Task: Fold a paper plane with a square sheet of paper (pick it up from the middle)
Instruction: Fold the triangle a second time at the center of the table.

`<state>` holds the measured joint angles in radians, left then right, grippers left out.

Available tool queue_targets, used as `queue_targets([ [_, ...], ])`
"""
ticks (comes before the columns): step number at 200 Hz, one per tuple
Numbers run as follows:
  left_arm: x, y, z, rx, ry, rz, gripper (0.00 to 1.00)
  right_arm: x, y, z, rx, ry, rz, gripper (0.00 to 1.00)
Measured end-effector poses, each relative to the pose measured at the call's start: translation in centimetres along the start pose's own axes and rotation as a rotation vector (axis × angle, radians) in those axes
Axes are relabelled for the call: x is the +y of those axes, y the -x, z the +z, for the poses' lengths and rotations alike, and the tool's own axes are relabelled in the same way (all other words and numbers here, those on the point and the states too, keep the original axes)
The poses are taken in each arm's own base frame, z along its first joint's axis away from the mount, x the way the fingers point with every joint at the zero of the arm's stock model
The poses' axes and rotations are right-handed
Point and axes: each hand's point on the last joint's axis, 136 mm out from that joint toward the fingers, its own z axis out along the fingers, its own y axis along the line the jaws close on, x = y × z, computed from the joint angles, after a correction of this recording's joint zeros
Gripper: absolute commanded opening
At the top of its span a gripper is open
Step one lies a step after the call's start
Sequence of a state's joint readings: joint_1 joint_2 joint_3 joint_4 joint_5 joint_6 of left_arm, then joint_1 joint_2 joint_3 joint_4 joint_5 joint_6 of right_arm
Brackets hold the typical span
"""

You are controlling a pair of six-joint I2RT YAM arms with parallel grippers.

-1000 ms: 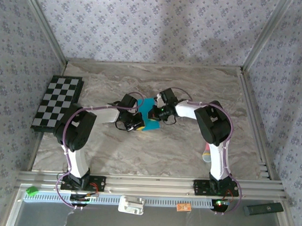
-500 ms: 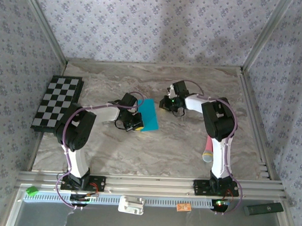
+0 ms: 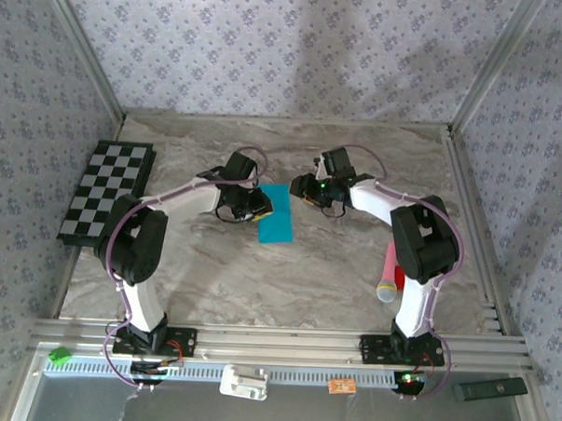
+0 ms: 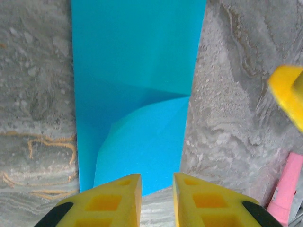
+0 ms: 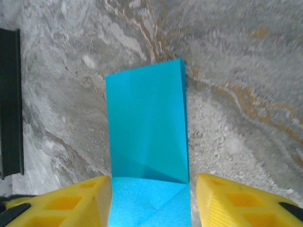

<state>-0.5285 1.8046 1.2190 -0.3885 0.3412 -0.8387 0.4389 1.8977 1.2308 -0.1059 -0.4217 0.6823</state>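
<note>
No legible text or labels anywhere

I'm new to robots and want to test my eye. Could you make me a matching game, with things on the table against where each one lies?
Things:
1. teal sheet of paper
2. checkered board
3. pink stick

Places:
A. left edge of the table
B. beside the right arm
C. middle of the table

Pairs: 1-C; 2-A; 3-B
</note>
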Motion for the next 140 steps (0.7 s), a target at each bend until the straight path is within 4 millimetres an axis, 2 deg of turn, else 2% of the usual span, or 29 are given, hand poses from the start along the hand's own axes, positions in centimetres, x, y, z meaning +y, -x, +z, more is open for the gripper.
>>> queue_targets([
  [24, 0.4, 0.8, 1.1, -0.005, 0.013, -0.008, 0.15, 0.1, -1.5, 0.6, 0.028, -0.017, 0.038, 0.50],
  [59, 1.8, 0.7, 2.9, 0.012, 0.055, -0.022, 0.08, 0.4, -2.7, 1.2, 0.051, -0.023, 0.078, 0.43],
  [95, 2.9, 1.0, 3.3, -0.005, 0.084, -0.031, 0.04, 0.2, -3.7, 2.1, 0.076, -0.035, 0.111, 0.38],
  [140, 4.4, 0.9, 4.0, -0.004, 0.113, -0.063, 0.03, -0.3, -5.1, 3.4, 0.112, -0.058, 0.138, 0.37],
])
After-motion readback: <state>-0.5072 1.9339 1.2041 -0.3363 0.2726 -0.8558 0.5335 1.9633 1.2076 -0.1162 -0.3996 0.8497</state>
